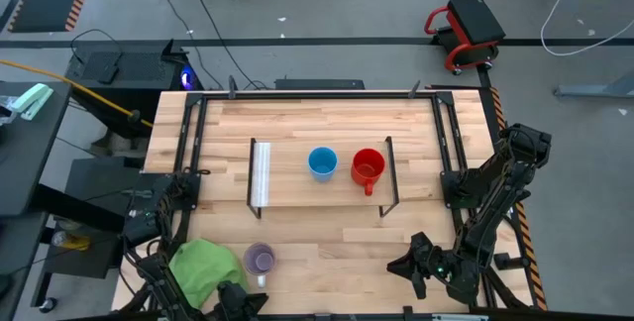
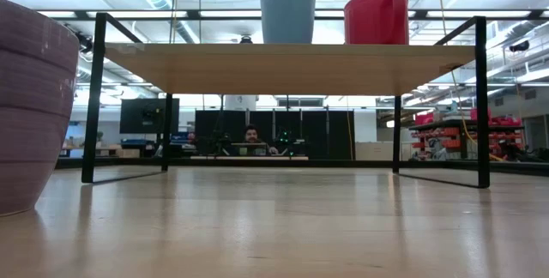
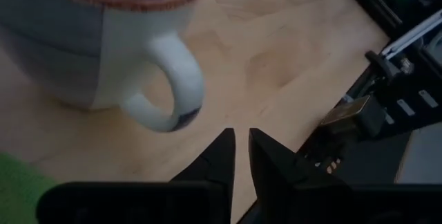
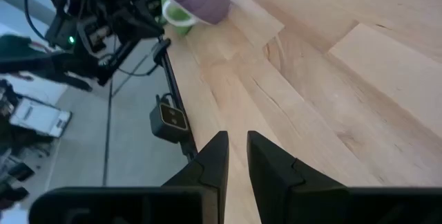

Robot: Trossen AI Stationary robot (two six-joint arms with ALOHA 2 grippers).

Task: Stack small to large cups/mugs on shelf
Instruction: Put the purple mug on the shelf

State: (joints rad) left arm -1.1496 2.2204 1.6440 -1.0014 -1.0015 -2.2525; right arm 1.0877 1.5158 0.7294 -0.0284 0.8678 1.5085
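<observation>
Pale purple, the mug [image 1: 260,258] I have yet to place stands on the table [image 1: 327,252] near its front edge, just beside the green cloth [image 1: 203,267], its light handle [image 3: 169,86] turned toward my left gripper [image 3: 240,148]. That gripper sits low at the front left, just short of the handle, fingers drawn to a narrow slit and holding nothing. Up on the shelf [image 1: 287,187] the blue cup [image 1: 322,162] and the red mug [image 1: 368,166] stand side by side, near each other but not nested, the red one's handle toward the front. My right gripper [image 4: 237,156] hangs over the front right of the table, well apart from everything, fingers likewise nearly closed and empty. As I judge it, the risks start with that handle: with the fingers this narrow, pushing forward would shove the purple mug away or tip it instead of gripping it, so I would need to spread them first. The cloth lying so close could snag a finger or drag along. Lifting by the handle alone may let the mug swing, and carrying it in over the shelf's black end frame [image 1: 392,177] could clip the red mug. I can read no brand, label or writing on any cup, the shelf or the table.
</observation>
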